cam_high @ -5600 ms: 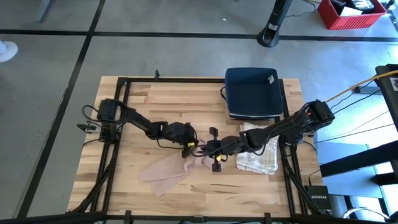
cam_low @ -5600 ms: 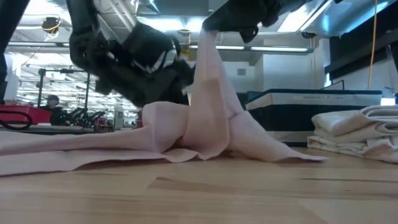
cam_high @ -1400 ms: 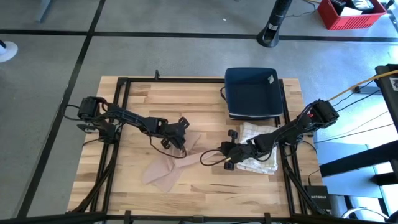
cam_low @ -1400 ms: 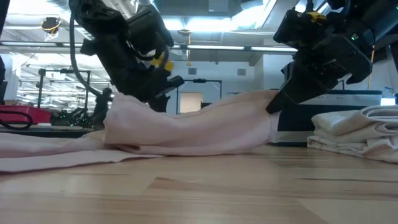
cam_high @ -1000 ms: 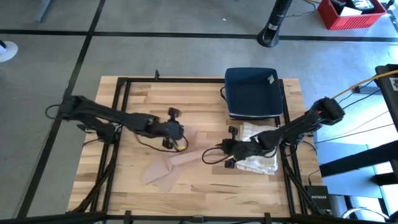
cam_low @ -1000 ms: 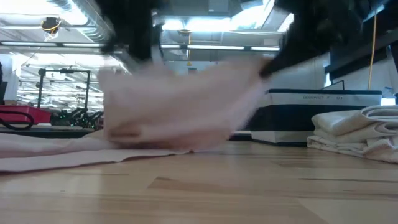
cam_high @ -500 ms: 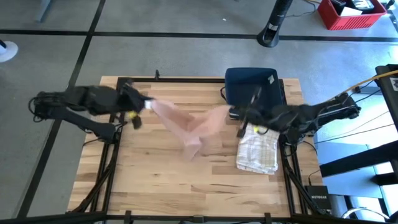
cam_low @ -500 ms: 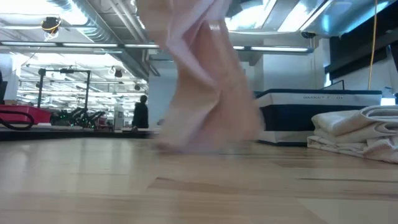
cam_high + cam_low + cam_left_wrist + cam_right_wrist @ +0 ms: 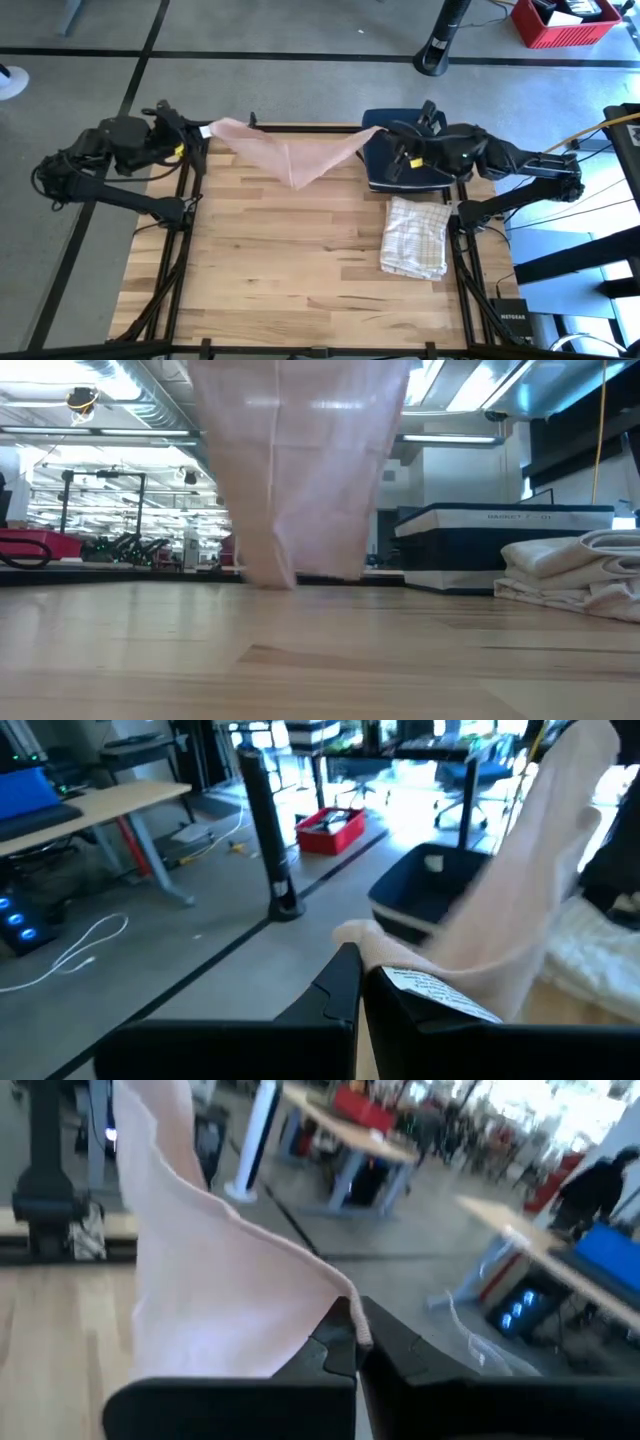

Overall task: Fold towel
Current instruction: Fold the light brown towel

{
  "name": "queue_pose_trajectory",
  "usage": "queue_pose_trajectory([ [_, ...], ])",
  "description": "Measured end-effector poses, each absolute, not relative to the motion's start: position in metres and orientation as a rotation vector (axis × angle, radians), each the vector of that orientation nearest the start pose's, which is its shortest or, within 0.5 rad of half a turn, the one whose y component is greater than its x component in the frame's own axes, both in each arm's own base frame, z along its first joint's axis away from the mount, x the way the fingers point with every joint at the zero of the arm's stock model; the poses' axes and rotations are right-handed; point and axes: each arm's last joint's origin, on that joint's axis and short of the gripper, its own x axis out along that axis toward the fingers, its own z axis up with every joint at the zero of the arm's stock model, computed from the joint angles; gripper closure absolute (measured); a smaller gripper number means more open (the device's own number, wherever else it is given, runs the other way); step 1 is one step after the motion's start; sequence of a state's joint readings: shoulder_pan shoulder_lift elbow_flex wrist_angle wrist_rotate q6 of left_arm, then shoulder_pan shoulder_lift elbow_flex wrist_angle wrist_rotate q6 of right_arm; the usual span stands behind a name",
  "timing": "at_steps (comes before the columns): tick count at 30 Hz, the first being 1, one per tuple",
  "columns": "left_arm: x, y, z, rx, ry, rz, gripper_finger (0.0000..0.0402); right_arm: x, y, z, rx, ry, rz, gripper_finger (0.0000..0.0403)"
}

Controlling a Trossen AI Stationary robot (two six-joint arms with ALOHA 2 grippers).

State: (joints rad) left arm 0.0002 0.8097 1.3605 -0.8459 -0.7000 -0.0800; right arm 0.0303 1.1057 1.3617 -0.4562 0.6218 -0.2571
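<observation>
The tabletop (image 9: 260, 270) lies below the pink towel (image 9: 290, 155), stretched in the air over its far edge. The left gripper (image 9: 203, 130) and right gripper (image 9: 385, 130) each pinch a corner. Spreading step; next, lay it flat.

My overhead feed is evenly lit, with soft shadows. Ceiling strip lights (image 9: 130, 432) glare in the low view (the hanging towel (image 9: 300, 460) smears with motion), and both wrist feeds look blurred.
</observation>
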Motion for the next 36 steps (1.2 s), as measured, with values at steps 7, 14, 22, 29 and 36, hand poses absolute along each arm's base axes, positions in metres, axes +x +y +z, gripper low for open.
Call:
queue_pose_trajectory([
  [7, 0.106, 0.022, 0.444, 0.042, 0.297, 0.734, 0.0399, 0.214, -0.021, 0.434, -0.275, 0.324, -0.577, 0.0398],
  [14, 0.108, 0.027, 0.449, 0.097, 0.269, 0.846, 0.0397, 0.215, -0.029, 0.441, -0.255, 0.261, -0.600, 0.0398],
  [22, 0.116, 0.039, 0.457, 0.191, 0.251, 0.993, 0.0399, 0.233, -0.061, 0.433, -0.241, 0.276, -0.650, 0.0398],
  [29, 0.129, 0.060, 0.460, 0.267, 0.294, 1.155, 0.0400, 0.242, -0.102, 0.440, -0.305, 0.160, -0.764, 0.0398],
  [36, 0.126, 0.069, 0.483, 0.404, 0.149, 1.136, 0.0400, 0.238, -0.127, 0.457, -0.395, -0.023, -0.781, 0.0398],
])
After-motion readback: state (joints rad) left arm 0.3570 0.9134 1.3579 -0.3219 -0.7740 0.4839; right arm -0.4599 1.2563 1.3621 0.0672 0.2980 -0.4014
